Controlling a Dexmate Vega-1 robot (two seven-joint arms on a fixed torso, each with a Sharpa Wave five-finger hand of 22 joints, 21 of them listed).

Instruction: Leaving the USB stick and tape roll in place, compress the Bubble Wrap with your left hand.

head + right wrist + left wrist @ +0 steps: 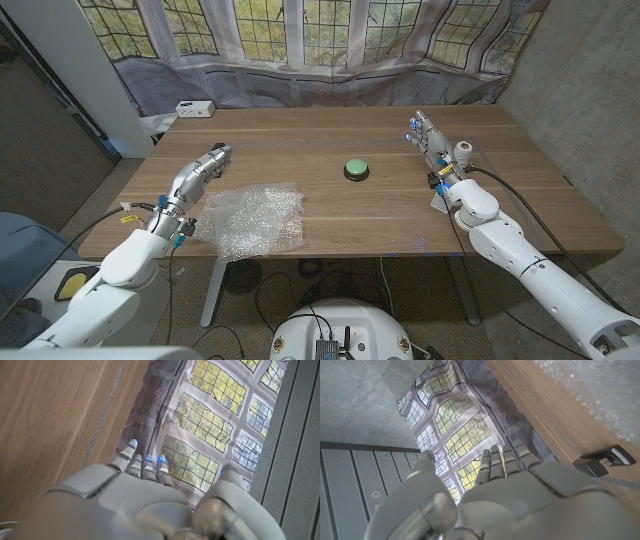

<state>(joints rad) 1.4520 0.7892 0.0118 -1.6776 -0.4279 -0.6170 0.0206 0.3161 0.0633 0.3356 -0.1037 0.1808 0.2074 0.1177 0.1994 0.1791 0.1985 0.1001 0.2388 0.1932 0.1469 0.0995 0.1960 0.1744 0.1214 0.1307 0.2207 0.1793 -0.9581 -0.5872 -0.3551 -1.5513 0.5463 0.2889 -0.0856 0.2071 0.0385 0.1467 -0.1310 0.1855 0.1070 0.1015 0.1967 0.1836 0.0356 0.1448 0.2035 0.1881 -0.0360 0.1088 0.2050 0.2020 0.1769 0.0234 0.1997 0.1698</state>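
A crumpled sheet of clear Bubble Wrap (pixel 256 216) (pixel 607 387) lies near the table's front left edge. My left hand (pixel 200 170) (pixel 520 495) stands just to the left of it, fingers stretched toward the far side, holding nothing and apart from the sheet. My right hand (pixel 431 141) (pixel 145 495) is at the far right of the table, fingers straight and together, also holding nothing. A small white roll (pixel 463 150) stands beside it on the right. A small pale thing (pixel 437 204) lies by my right wrist, too small to identify.
A green push button (pixel 356 169) on a black base sits at the table's middle. A white box (pixel 194 108) (pixel 600 458) rests at the far left corner. A curtain and windows (pixel 320 40) run behind the far edge.
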